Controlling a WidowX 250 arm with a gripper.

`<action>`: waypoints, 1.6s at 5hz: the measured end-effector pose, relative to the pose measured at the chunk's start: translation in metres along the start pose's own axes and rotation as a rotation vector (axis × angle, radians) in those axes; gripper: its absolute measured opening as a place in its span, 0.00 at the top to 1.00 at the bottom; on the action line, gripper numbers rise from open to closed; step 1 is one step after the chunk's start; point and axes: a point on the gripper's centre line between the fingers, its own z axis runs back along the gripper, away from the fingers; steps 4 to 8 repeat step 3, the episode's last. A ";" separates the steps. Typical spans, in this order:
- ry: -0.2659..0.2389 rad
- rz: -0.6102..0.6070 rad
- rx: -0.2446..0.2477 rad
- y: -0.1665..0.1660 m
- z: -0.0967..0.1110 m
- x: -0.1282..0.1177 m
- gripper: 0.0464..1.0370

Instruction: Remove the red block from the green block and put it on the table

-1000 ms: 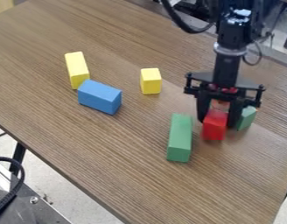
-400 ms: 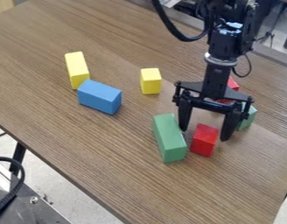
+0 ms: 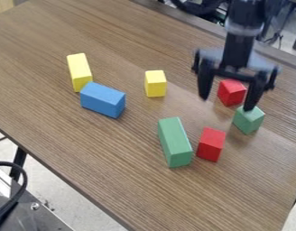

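Fingers (image 3: pixel 205 81) spread wide, pointing down, with nothing gripped between them; they hang above the far right part of the bench (image 3: pixel 114 158). One fingertip overlaps the top of the small green block (image 3: pixel 248 122) in view, though I cannot tell whether they touch. The nearer red block (image 3: pixel 210 145) lies on the bench, just beside the long green block (image 3: pixel 175 143) and to its right, with neither on top of the other. Farther back, seen between the fingers, the second red block (image 3: pixel 232 93) sits near the small green block. Over to the left, the long yellow block (image 3: pixel 79 71) adjoins the blue block (image 3: pixel 103 100), and the small yellow block (image 3: pixel 155 84) stands apart.
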 end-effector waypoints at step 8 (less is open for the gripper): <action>0.002 -0.092 0.081 0.020 0.020 -0.008 0.04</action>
